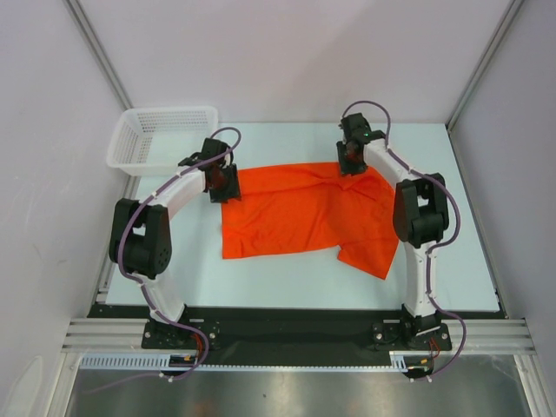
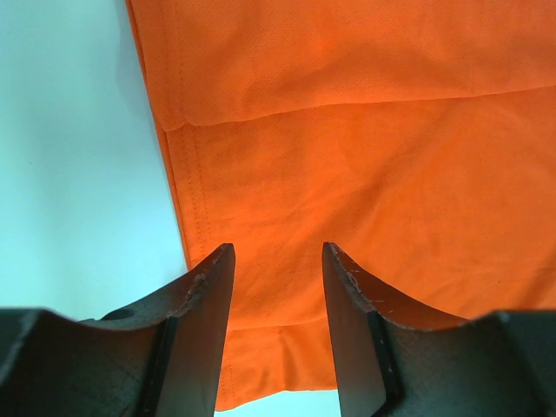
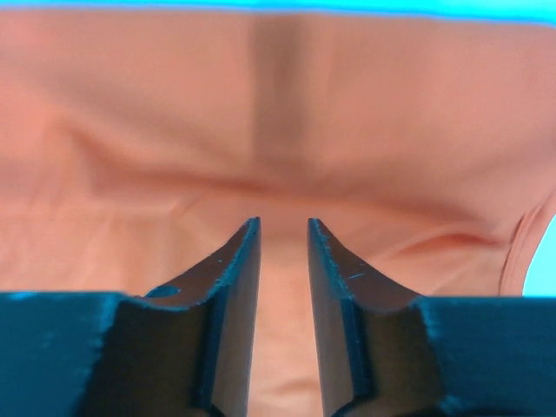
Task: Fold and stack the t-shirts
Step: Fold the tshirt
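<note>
At the far left of the worktop (image 1: 287, 278) stands a white mesh basket (image 1: 161, 139), with nothing visible in it. Just beside it, the left pincer (image 1: 221, 181) is down at the left edge of the orange t-shirt (image 1: 304, 217). The shirt lies spread but rumpled across the middle of the worktop, with one sleeve trailing toward the near right. The right pincer (image 1: 350, 161) sits at the shirt's far edge.

The left wrist view shows what the overhead view cannot. The left pincer (image 2: 278, 252) is partly open and holds nothing. Its fingers straddle cloth (image 2: 365, 130) just inside the stitched hem, and a second layer is folded over farther up. Bare worktop (image 2: 69, 174) lies to the left.

In the right wrist view, the right pincer (image 3: 283, 224) is open by a narrower gap. Cloth (image 3: 261, 113) fills the view beneath and between the fingers, but nothing seems clamped. That picture is soft, so I cannot tell whether the tips touch the fabric. Only the overhead view shows the shirt's whole outline and how lopsided it lies.

The risks, as I judge them:
- **Layers:** The cloth is thin. If the left pincer closes where the layers overlap, it may catch only the top one or both, and the fold would skew either way.
- **Height:** If either pincer closes too high, it will slip off the fabric.
- **Uneven lift:** If the two sides rise unevenly, the loose sleeve would drag and bunch the shirt.
</note>
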{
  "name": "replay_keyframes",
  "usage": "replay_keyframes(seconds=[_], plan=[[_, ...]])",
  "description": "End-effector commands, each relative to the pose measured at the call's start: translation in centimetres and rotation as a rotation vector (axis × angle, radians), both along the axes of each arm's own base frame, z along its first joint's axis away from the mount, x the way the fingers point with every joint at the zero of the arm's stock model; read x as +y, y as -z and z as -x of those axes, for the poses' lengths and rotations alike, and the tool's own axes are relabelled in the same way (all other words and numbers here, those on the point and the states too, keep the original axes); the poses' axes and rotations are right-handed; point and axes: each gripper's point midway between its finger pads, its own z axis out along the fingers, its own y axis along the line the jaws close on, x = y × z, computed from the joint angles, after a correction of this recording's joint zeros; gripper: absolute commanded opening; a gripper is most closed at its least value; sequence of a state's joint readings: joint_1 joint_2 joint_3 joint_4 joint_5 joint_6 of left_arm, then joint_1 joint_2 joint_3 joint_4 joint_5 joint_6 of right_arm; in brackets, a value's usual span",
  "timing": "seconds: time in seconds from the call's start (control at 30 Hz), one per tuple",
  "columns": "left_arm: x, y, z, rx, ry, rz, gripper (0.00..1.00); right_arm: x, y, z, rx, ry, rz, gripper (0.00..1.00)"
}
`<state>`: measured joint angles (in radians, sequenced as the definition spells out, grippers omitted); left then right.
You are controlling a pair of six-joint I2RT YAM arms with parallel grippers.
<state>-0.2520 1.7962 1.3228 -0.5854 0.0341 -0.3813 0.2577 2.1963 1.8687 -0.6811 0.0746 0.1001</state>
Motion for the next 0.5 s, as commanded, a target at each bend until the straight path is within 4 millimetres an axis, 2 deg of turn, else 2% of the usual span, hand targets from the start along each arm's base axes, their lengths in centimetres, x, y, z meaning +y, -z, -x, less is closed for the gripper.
replay_keyframes(seconds=[0.0, 0.03, 0.07, 0.17, 0.23, 0.3, 0.33, 0.47], plan=[[-0.2, -2.0, -0.5, -0.065, 0.022, 0.028, 0.51, 2.1, -5.0, 2.3, -0.086, -0.066, 0.106, 0.37], [-0.2, -1.9, -0.5, -0.065, 0.02, 0.03, 0.5, 3.1, -4.7, 3.1, -0.082, -0.094, 0.13, 0.38], [-0.2, -2.0, -0.6, -0.068, 0.021, 0.032, 0.51, 2.9, -3.7, 4.0, -0.053, -0.093, 0.159, 0.38], [-0.3, -1.8, -0.5, -0.062, 0.024, 0.034, 0.51, 2.3, -2.1, 4.5, -0.025, -0.088, 0.227, 0.37], [-0.4, -1.8, -0.5, -0.062, 0.029, 0.037, 0.51, 2.3, -1.2, 4.2, -0.023, -0.102, 0.259, 0.37], [-0.4, -1.8, -0.5, -0.06, 0.029, 0.038, 0.5, 2.7, -1.2, 3.2, -0.054, -0.111, 0.263, 0.35], [-0.4, -1.9, -0.5, -0.061, 0.031, 0.038, 0.5, 2.4, -0.3, 3.0, -0.034, -0.126, 0.295, 0.35], [-0.3, -2.1, -0.3, -0.061, 0.031, 0.035, 0.5, 2.2, 0.4, 2.7, -0.03, -0.128, 0.35, 0.33]])
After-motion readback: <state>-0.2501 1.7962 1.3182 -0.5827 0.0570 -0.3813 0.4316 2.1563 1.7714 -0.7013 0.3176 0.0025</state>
